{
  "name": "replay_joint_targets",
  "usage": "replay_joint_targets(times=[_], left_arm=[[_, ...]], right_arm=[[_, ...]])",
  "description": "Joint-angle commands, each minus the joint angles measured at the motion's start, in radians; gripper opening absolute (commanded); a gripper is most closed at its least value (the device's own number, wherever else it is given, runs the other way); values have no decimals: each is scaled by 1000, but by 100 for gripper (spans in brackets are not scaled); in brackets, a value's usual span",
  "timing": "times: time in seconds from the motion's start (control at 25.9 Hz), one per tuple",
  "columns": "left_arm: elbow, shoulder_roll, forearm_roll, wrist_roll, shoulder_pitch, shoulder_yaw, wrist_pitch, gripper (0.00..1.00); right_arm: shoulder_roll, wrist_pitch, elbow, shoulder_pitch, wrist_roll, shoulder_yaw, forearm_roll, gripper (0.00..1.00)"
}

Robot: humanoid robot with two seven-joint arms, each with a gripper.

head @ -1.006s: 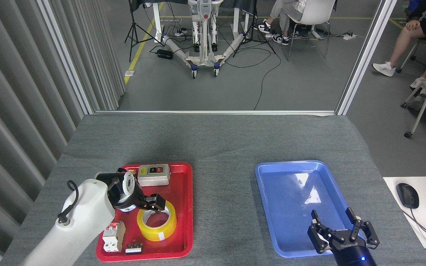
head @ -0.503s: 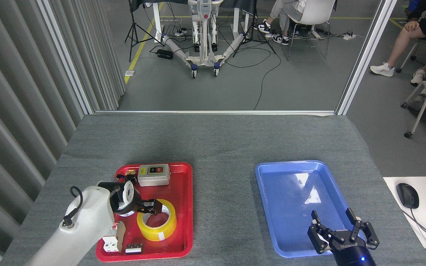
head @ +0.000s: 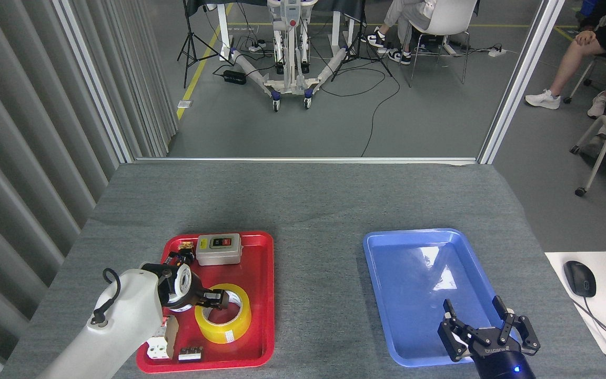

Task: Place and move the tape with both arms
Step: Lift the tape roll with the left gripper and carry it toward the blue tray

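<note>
The tape (head: 223, 327), a yellow translucent roll with a white core, lies flat in the red tray (head: 268, 295) at its front middle. My left gripper (head: 218, 300) reaches in from the left at the roll's back left rim, its black fingertips over the core hole. It is seen side-on and dark, so the gap between its fingers is unclear. My right gripper (head: 477, 318) stands open at the bottom right, over the near edge of the blue tray (head: 413, 273), with nothing between its fingers.
The red tray also holds a grey switch box (head: 219, 249) at the back, a white circuit breaker (head: 157, 345) and a small black part (head: 190, 353) at the front left. A mouse (head: 579, 279) lies on a white desk at right. People sit beyond the table.
My left gripper has come down and drawn slightly back to the left, from above the tape to its back left rim. The right gripper has not moved.
</note>
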State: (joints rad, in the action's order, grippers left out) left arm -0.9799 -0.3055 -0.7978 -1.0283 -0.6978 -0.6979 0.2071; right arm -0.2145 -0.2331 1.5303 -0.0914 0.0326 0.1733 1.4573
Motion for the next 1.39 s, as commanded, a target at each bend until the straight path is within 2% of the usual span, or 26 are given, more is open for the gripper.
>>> replay_joint_targets(times=[0.0,0.15,0.27,0.62,0.77,0.81,0.97,1.08,1.35], left_arm=[[10,0,9,76,1,-2,-35,48],[33,-3,77,166,1,-3,-77,12],[50,-4,80,183,1,-9,-100,0],[66,-18,83,175,0,-12,-104,0],[32,-61,71,194,0,1,-103,0],[9,-73,68,209,0,12,-97,0],[-72,-103,69,335,44,190,-103,0],[-109,-103,77,405,69,235,-117,0],[-221,-83,152,370,113,255,-112,0]], right_arm=[[0,0,-1,-1,0,0,0,100],[0,-2,-1,-2,0,0,0,100],[0,-2,1,-5,0,0,-2,100],[0,-2,1,-8,0,0,-2,100],[0,-3,1,-10,0,-2,-8,100],[0,-3,1,-8,0,-2,-8,100],[-2,-5,1,-8,-2,-2,-8,100],[0,-3,2,-1,0,-8,-8,100],[0,-2,10,1,-3,-6,-9,100]])
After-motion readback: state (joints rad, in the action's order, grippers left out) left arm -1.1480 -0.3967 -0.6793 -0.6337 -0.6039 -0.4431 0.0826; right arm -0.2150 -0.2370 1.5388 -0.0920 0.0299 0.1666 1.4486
